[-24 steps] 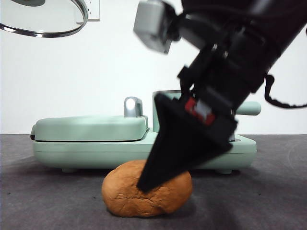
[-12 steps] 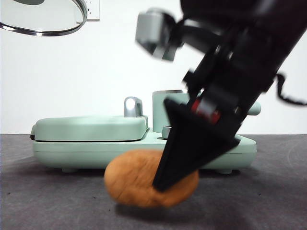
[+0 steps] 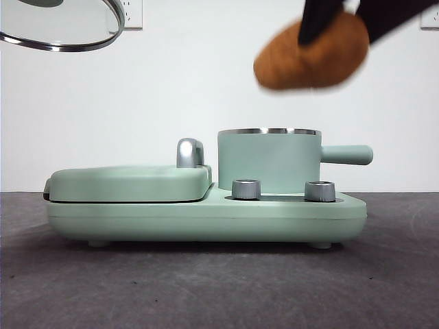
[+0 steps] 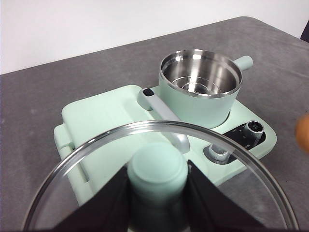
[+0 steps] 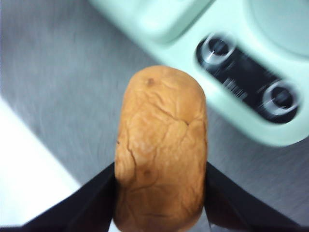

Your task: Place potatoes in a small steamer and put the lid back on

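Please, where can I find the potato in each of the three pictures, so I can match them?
Front view: the potato is high at upper right, above the green pot, held by the right gripper.
Left wrist view: only a small orange sliver at the right edge.
Right wrist view: it fills the centre, clamped between the jaws.
Shared landmark: the two steel knobs on the cooker's base.

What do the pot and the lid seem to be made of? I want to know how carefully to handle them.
The pot looks like polished steel inside, mirror-bright with reflections, under a smooth matte mint-green shell, either paint or plastic. The lid, held in the left claw, looks like clear glass, since the cooker shows through it, with a shiny steel rim and a matte mint-green knob, probably plastic.
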